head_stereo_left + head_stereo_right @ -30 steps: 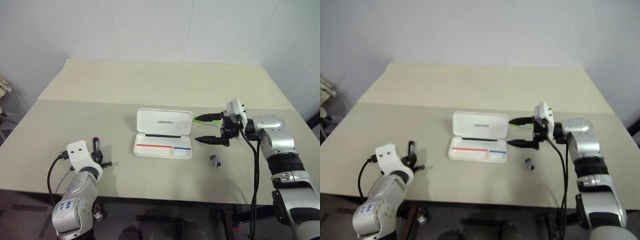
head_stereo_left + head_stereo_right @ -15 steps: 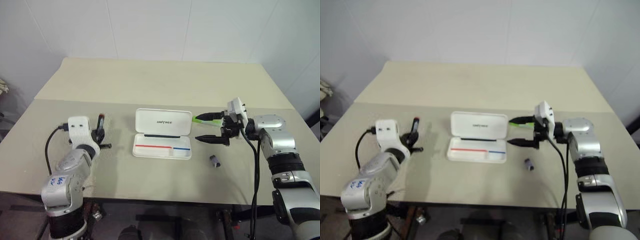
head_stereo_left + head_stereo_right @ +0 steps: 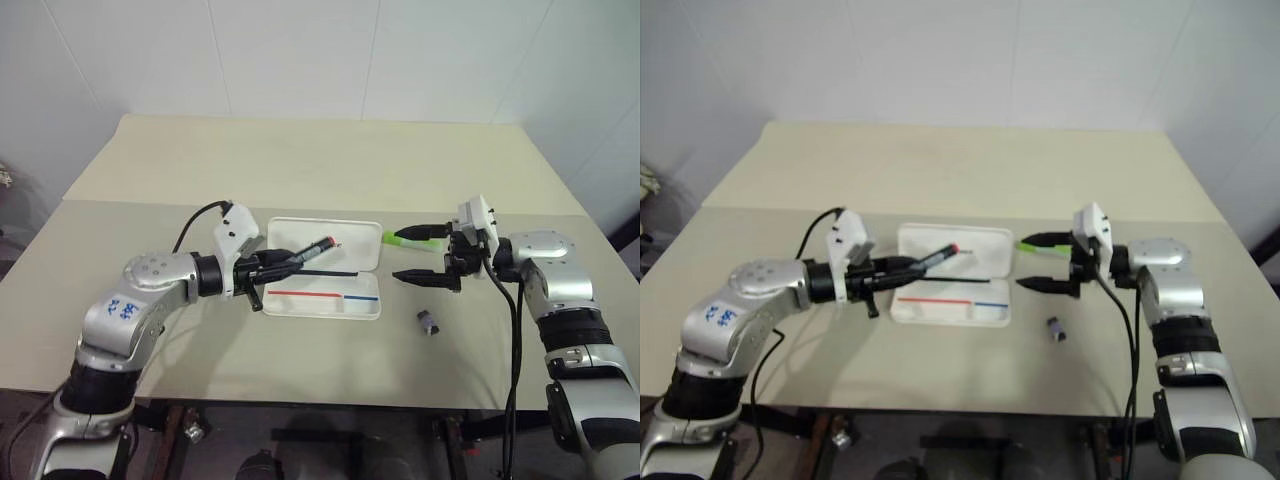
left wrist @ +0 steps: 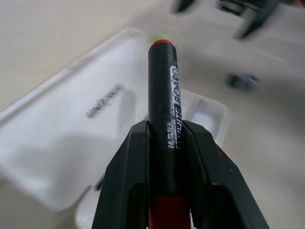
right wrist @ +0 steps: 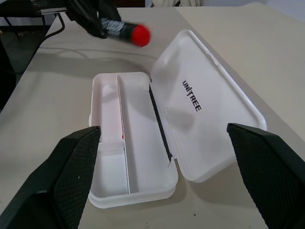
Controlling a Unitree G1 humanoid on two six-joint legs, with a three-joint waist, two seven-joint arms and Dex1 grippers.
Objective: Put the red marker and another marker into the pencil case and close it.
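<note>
Left eye view: the left gripper (image 3: 268, 264) has swung in from the near left table edge and now hangs over the pencil case (image 3: 325, 270), fingers pinching the red marker (image 3: 311, 248) above its open lid. Drop-in looks next. Right of the case, the right gripper (image 3: 418, 254) holds station, fingers spread. The green marker (image 3: 395, 237) lies behind that gripper's far finger, untouched.

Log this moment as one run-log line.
left end effector: shut on red marker over open pencil case | right end effector: open, empty | green marker: on table
</note>
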